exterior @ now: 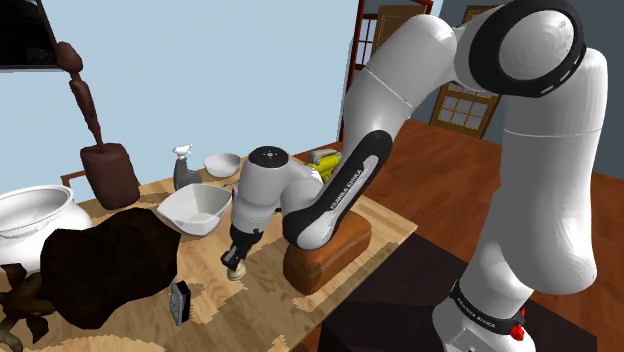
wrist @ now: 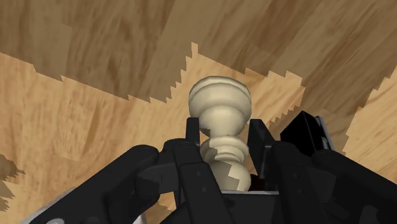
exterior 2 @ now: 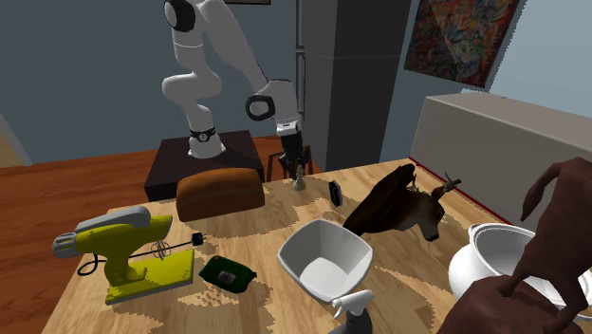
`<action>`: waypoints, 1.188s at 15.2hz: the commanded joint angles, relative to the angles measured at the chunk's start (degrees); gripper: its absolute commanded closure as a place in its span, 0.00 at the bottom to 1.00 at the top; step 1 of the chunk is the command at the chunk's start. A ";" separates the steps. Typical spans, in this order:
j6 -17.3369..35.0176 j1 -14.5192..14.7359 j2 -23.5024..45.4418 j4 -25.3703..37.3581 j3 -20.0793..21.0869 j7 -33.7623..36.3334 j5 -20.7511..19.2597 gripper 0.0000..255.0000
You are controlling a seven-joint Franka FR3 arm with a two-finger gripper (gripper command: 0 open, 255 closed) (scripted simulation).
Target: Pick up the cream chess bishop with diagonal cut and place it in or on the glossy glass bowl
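Grasp looks made: the black two-finger gripper (wrist: pixel 224 130) clamps the cream turned chess bishop (wrist: pixel 219 102) beside the brown bread loaf (exterior: pixel 325 255) — next, lift it toward the white squarish bowl (exterior 2: pixel 359 254).

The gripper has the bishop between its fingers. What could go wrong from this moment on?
1. The gripper clasps the cream bishop on its narrow rounded stem, so it may slip or tilt when lifted.
2. A small black object stands near the gripper; a low move could knock it.
3. The white bowl has a spray bottle beside it, which the arm might hit.
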 commanded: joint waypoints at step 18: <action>-12.04 -5.06 -12.56 0.54 7.34 -12.54 15.37 1.00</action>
